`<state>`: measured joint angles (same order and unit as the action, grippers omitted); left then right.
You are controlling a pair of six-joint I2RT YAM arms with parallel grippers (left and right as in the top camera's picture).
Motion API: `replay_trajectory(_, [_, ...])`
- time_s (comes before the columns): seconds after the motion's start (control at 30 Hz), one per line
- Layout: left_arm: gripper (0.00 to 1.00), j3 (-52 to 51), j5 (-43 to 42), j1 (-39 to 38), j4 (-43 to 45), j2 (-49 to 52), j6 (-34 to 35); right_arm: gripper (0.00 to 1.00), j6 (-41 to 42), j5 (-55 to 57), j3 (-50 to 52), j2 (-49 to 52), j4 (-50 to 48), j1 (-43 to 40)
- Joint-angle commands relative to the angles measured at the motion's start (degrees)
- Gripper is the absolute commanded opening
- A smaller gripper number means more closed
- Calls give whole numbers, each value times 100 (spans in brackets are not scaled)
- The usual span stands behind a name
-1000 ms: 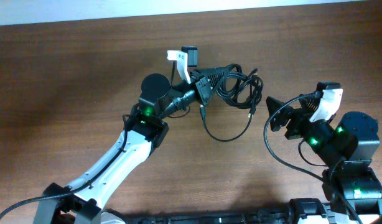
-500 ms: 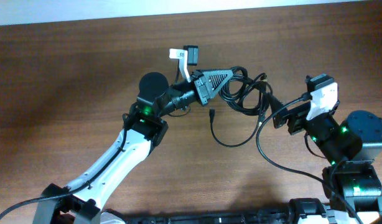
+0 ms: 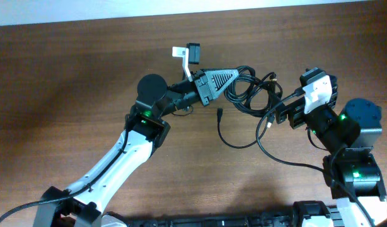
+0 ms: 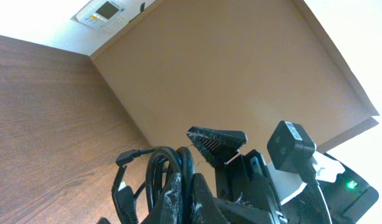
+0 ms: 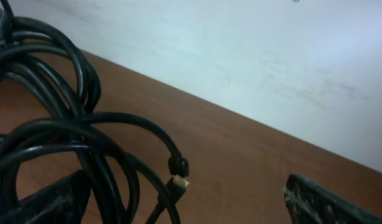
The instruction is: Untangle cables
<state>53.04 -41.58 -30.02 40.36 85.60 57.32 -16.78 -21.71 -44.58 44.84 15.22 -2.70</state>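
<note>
The brown desk (image 3: 67, 75) carries 1 job for me: the cable bundle (image 3: 250, 94), a knot of thin black loops held up above the middle of the desk, between my 2 arms. The left arm (image 3: 124, 164) reaches in from the near left, and the right arm (image 3: 345, 139) from the near right.

The left fingers (image 3: 219, 79) are clamped on the bundle's left side. In the left wrist view the loops press against them. The right fingers (image 5: 328, 196) are spread wide and hold nothing, with the bundle's right-hand loops just ahead of them.

A loose tail (image 3: 234, 142) sags out of the knot toward me and ends in a small plug (image 3: 220, 113). A second, gold-tipped plug (image 5: 178, 180) hangs in front of the right wrist camera.

My worries, in order:
- The right fingers might close over 2 or 3 strands at once. Pulling then would cinch the knot instead of freeing 1 cord.
- The right arm's own thicker wire (image 3: 275, 157) curves across the desk right by the tail, so I could mistake it for a cable.
- A hard tug could drag the whole bundle out of the left grip, and a snagged plug would resist being drawn through a loop.
</note>
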Motion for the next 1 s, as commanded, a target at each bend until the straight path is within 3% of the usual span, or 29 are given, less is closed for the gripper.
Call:
replay_trajectory(0.0, [0, 144, -17, 13, 68, -109, 118, 99, -37, -15, -74, -11, -188, -33])
replay_trajectory(0.67, [0, 144, 87, -251, 269, -109, 142, 99, -37, 269, -76, 264, -627, -33])
replay_trajectory(0.97, [0, 144, 90, -251, 269, -109, 140, 99, -37, 442, -76, 562, -1351, -33])
